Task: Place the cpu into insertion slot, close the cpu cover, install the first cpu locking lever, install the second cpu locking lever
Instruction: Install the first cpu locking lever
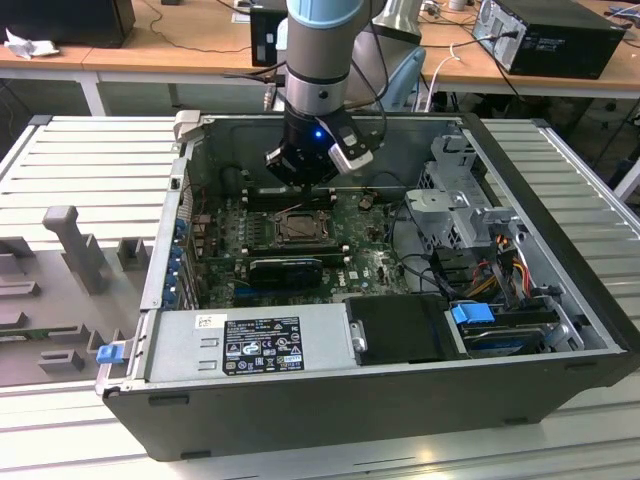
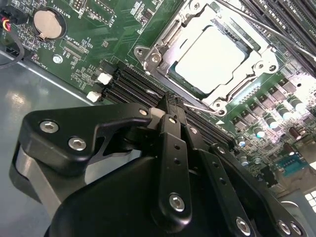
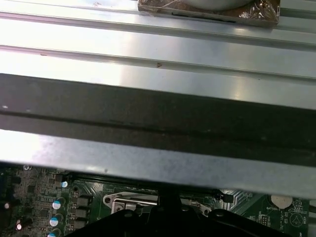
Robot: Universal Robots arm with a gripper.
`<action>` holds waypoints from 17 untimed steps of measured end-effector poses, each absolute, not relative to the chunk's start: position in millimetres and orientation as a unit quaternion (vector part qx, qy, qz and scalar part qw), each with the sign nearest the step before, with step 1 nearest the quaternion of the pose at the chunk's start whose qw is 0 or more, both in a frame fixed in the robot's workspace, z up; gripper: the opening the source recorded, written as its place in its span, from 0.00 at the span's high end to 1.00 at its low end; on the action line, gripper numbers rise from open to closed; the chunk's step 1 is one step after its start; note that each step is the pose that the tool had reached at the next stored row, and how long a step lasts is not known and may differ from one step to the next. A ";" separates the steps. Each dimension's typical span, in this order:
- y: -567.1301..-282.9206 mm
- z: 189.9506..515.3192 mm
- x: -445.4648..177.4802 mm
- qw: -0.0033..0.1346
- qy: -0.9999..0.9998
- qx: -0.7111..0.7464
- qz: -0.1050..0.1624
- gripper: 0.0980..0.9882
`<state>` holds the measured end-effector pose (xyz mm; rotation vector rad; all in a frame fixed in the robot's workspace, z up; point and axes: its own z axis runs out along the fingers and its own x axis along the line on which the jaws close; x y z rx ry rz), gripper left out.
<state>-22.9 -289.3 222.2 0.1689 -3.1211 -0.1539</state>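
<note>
In the second wrist view the cpu (image 2: 212, 57) lies flat in the insertion slot (image 2: 148, 52), its silver top showing through the window of the cpu cover (image 2: 242, 81), which lies down around it. My gripper (image 2: 170, 104) is shut, its black fingertips meeting at the socket's near corner, right by a thin wire locking lever (image 2: 202, 107). Another lever rod (image 2: 261, 27) runs along the socket's far side. In the exterior view the gripper (image 1: 305, 180) hangs inside the open case just behind the insertion slot (image 1: 300, 228).
Long black memory slots (image 2: 133, 81) and a coin battery (image 2: 48, 22) flank the socket. A black card (image 1: 285, 270), the power supply (image 1: 250, 340) and a drive cage (image 1: 460, 210) crowd the case. The case wall (image 3: 148, 118) stands close by.
</note>
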 end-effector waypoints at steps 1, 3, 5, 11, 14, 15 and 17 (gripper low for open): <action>-289.1 222.0 -22.6 0.006 -0.997 0.054 -0.049 0.99; -288.6 221.5 -22.1 0.006 -0.997 0.054 -0.049 0.99; -288.0 220.9 -21.7 0.006 -0.997 0.055 -0.049 0.99; -287.2 219.4 -20.8 0.006 -0.997 0.060 -0.049 0.99; -287.2 218.4 -20.6 0.006 -0.997 0.061 -0.049 0.99; -287.2 218.1 -20.4 0.006 -0.997 0.061 -0.049 0.99; -287.2 217.3 -19.6 0.006 -0.997 0.061 -0.049 0.99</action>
